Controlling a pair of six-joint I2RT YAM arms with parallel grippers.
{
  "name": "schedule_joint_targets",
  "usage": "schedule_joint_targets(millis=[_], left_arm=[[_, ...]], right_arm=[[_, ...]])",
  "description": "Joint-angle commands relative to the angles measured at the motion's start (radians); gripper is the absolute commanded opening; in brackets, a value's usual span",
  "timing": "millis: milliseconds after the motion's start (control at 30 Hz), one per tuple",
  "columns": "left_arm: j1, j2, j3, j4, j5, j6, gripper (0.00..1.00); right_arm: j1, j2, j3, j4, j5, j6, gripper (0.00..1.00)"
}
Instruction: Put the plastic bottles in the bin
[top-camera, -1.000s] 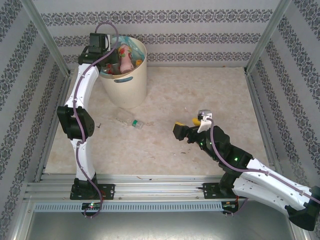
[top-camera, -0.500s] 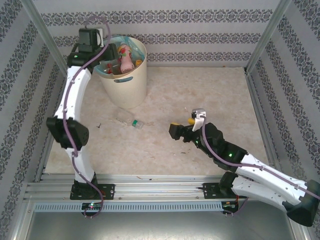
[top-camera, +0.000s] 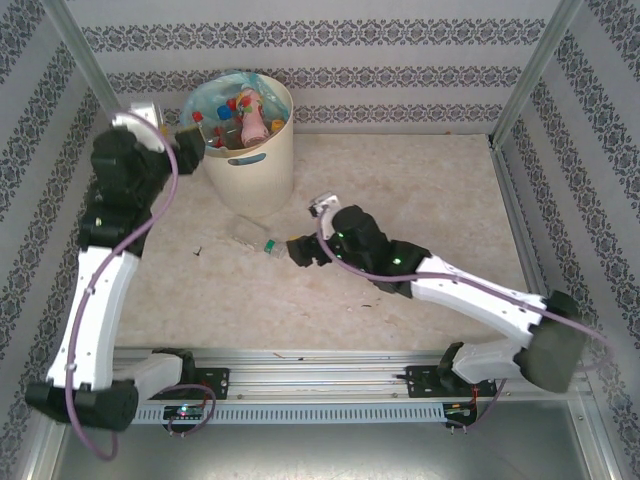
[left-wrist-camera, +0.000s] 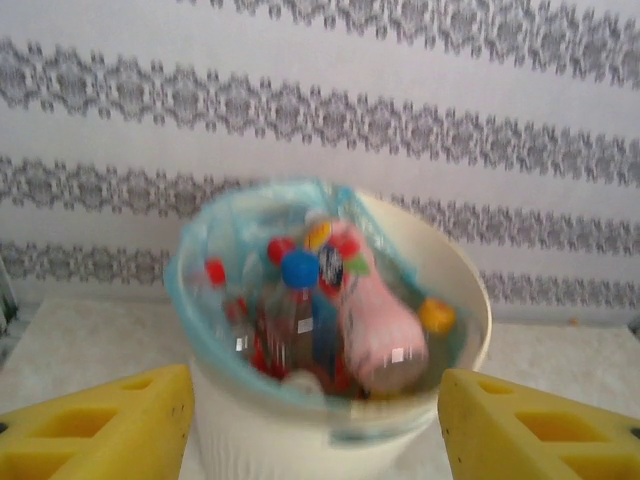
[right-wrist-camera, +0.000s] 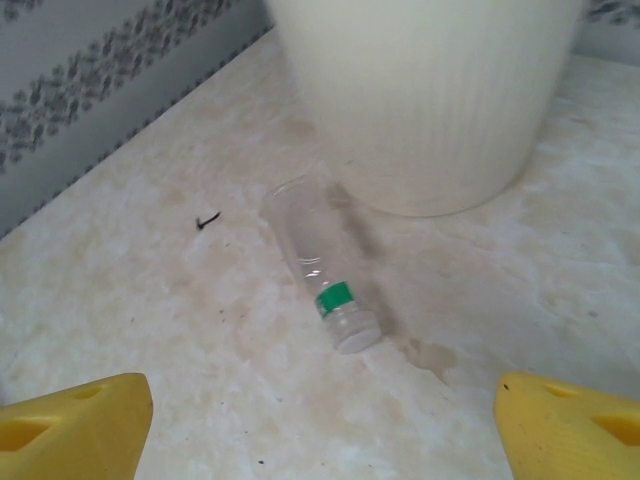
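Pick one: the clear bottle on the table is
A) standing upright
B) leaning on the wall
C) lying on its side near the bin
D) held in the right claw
C: the bottle lies on its side by the bin, ahead of the open right claw and untouched by it.

I see bright, even light and only soft shadows. My left wrist feed is blurred across the bin (left-wrist-camera: 300, 445). The right wrist feed is sharp, and the bottle (right-wrist-camera: 320, 260) casts a faint shadow.
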Motion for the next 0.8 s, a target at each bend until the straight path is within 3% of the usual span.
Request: schedule_joint_targets(millis=[0,167,300,633,767], left_arm=[[-0.007,-0.172,-0.196,0.101,0.088,0.008,0.65],[-0.006,-0.452,-0.510,0.104,0.206,0.009,0.68],[-0.007,-0.569,-0.622,-0.002,0.164,0.017,0.70],[-0.007,-0.625,-0.737,-0.012,0.110,-0.020,0.72],[-0.007,-0.613,-0.744,-0.040,0.112,-0.006,0.73]], right_arm=[[0.008,0.121,0.080,-0.033,-0.099,-0.121,0.87],[0.009,0.343,0.168,0.004,-0.161,-0.220,0.81],[0.009,0.490,0.238,0.021,-0.130,-0.240,0.83],[-0.010,0.719,0.348,-0.014,-0.062,-0.247,0.86],[-0.012,0.762,0.352,-0.027,-0.071,-0.239,0.73]])
